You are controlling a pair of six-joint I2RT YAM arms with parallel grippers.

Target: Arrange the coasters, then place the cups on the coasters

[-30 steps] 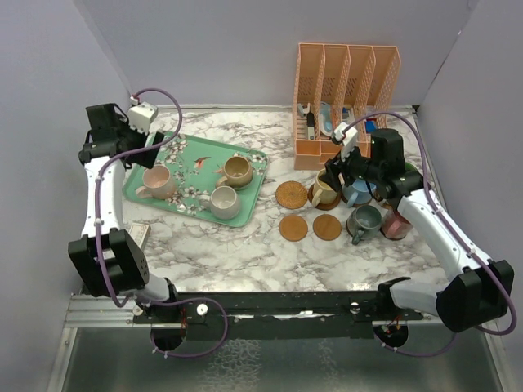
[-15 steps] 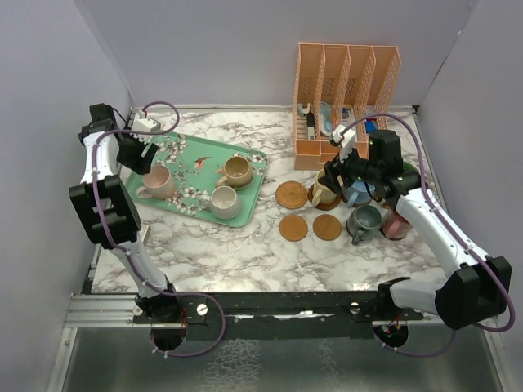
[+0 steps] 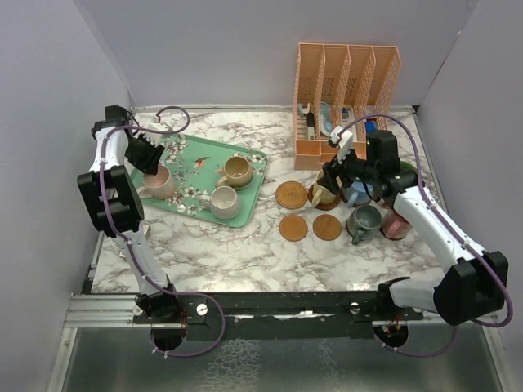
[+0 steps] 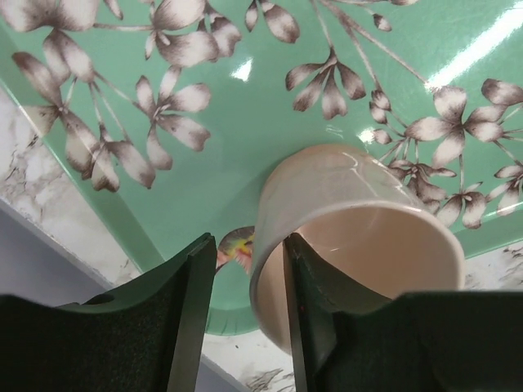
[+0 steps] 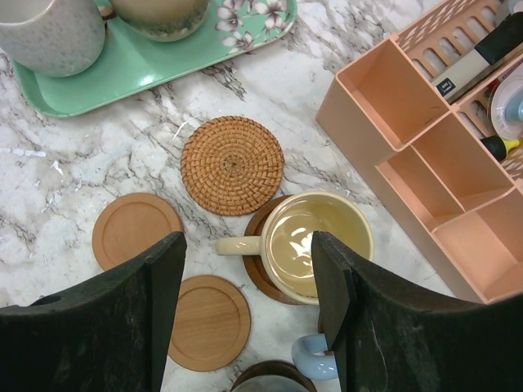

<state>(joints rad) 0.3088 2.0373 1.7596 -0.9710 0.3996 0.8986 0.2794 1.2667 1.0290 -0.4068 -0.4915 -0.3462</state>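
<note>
Top external: three cups (image 3: 225, 201) on the tray (image 3: 194, 155), three bare coasters (image 3: 291, 195) centre-right, rack (image 3: 347, 73) behind. Left end effector (image 4: 247, 241) half-open, straddling the pink cup (image 4: 359, 220) rim; right end effector (image 5: 248, 241) wide, empty.

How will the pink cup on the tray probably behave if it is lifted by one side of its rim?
The pink cup looks glazed and shiny, so its wall may slip in the left end effector. Gripped at one side only, it will probably tilt. It seems rigid ceramic, so likely fragile if dropped.
</note>
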